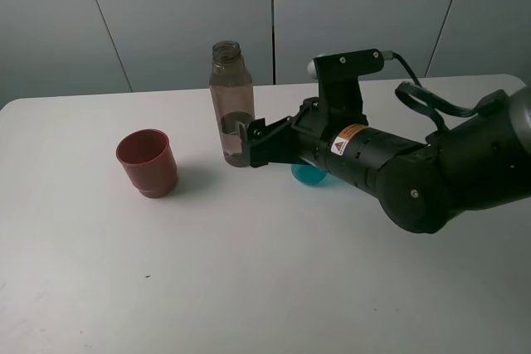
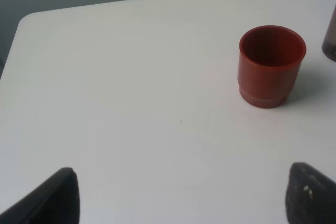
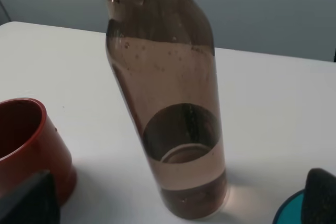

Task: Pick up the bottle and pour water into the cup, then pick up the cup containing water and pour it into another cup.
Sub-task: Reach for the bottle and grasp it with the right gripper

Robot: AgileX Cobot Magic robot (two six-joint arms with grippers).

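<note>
The bottle (image 1: 230,105) stands upright and uncapped at the table's far middle, smoky brown and clear. My right gripper (image 1: 249,145) is open right beside its lower body, on the right. In the right wrist view the bottle (image 3: 168,103) stands ahead between the dark fingertips (image 3: 321,198), untouched. The teal cup (image 1: 309,175) shows only as a sliver under my right arm, and as a rim edge (image 3: 290,212) in the wrist view. The red-brown other cup (image 1: 147,163) stands left of the bottle. My left gripper (image 2: 184,203) is open above bare table, short of that red-brown cup (image 2: 270,66).
The white table (image 1: 249,288) has a rounded far left corner (image 2: 31,22) and a grey wall behind it. My bulky right arm (image 1: 415,172) reaches in from the right and hides the table behind it. The left arm is out of the high view.
</note>
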